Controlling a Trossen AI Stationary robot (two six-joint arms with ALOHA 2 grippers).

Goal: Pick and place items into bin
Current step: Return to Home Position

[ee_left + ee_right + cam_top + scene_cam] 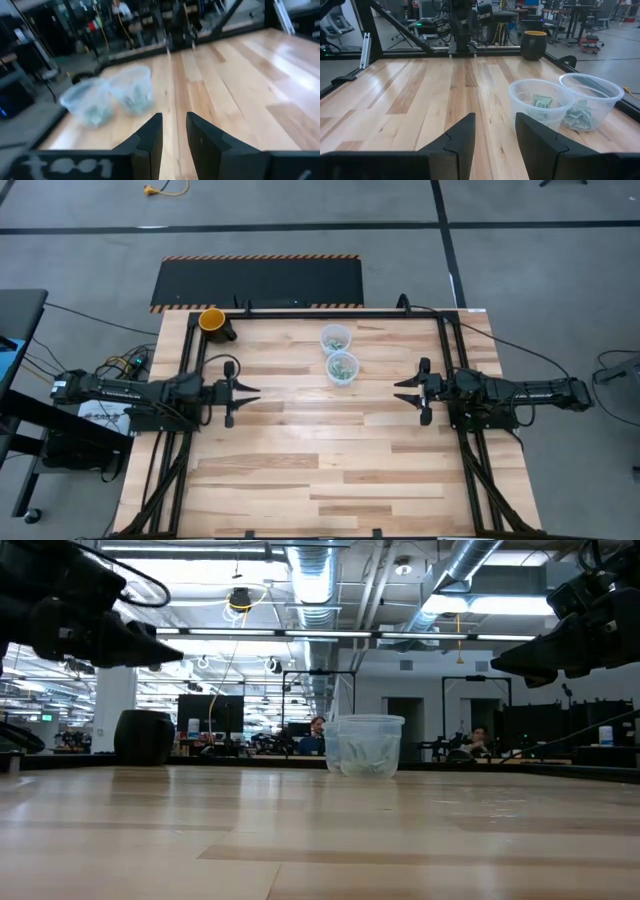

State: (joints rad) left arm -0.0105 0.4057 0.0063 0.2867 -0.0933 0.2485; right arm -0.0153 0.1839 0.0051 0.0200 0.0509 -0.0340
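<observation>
Small flat green-and-white packets lie inside a clear round plastic tub on the pale wooden counter, and more lie in a second clear tub just beside the first, on its far side. The left hand hangs well to the left of the tubs, fingers narrowly apart and empty. The right hand hangs nearer on their right, fingers slightly wider and empty, and a dark mug with a yellow inside stands well left of the tubs.

- No text, brand or number could be read.
- White marks on the housing of the left gripper, at the table's 9 o'clock, were illegibly blurred.
</observation>
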